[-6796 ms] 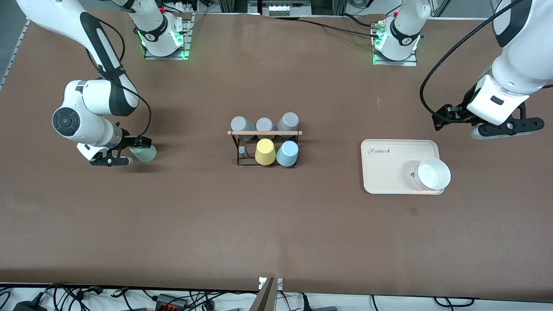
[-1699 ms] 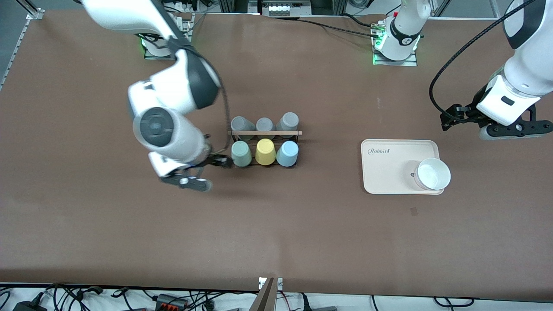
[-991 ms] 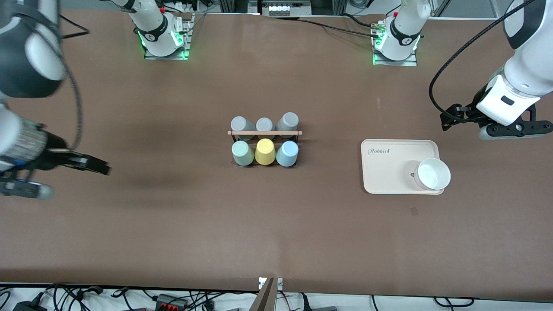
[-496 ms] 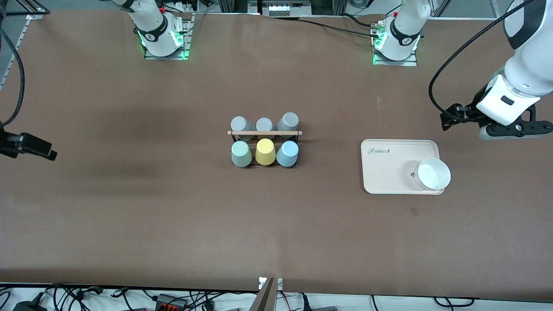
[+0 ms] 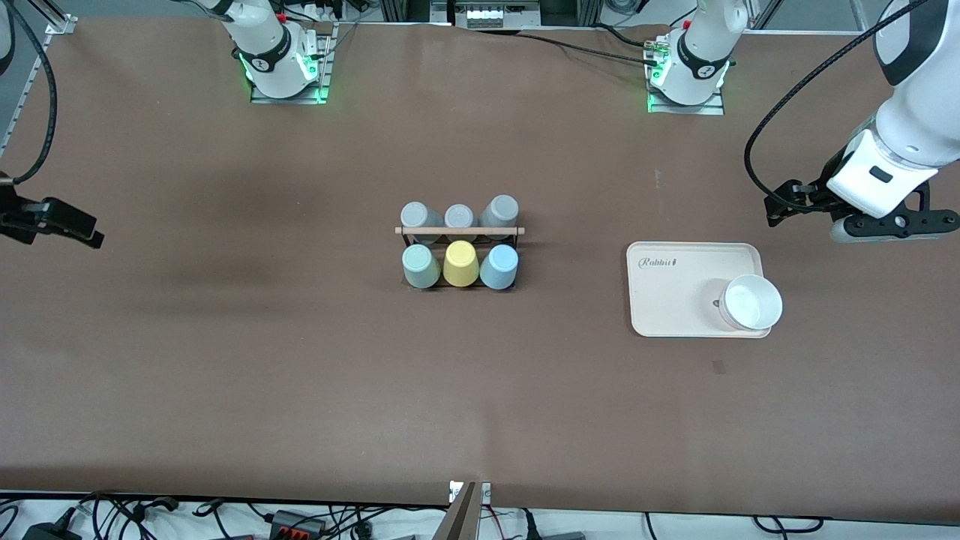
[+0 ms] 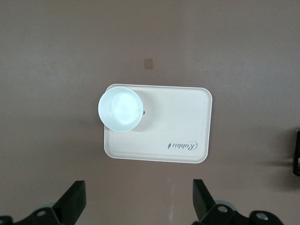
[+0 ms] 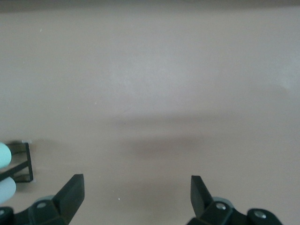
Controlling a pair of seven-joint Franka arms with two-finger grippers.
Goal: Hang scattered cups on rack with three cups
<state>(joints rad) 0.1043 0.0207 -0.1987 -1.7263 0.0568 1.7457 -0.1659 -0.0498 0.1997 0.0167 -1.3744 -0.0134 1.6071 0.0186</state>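
Observation:
The black wire rack (image 5: 459, 231) with its wooden rod stands mid-table. The mint-green cup (image 5: 419, 267), a yellow cup (image 5: 460, 263) and the light blue cup (image 5: 499, 267) sit upside down on its nearer pegs. My right gripper (image 5: 60, 221) is open and empty over bare table at the right arm's end. In the right wrist view it (image 7: 136, 185) shows bare table and a corner of the rack (image 7: 21, 164). My left gripper (image 5: 825, 221) waits open over bare table beside the cream tray; the left wrist view shows it (image 6: 138, 192) open.
Three grey cups (image 5: 459, 216) sit on the rack's farther pegs. A cream tray (image 5: 675, 289) holding a white bowl (image 5: 750, 302) lies toward the left arm's end; both show in the left wrist view, tray (image 6: 178, 122) and bowl (image 6: 120, 108).
The right gripper carried the mint-green cup to the rack, left it on a nearer peg, and drew back empty to the right arm's end. The left arm barely moved.

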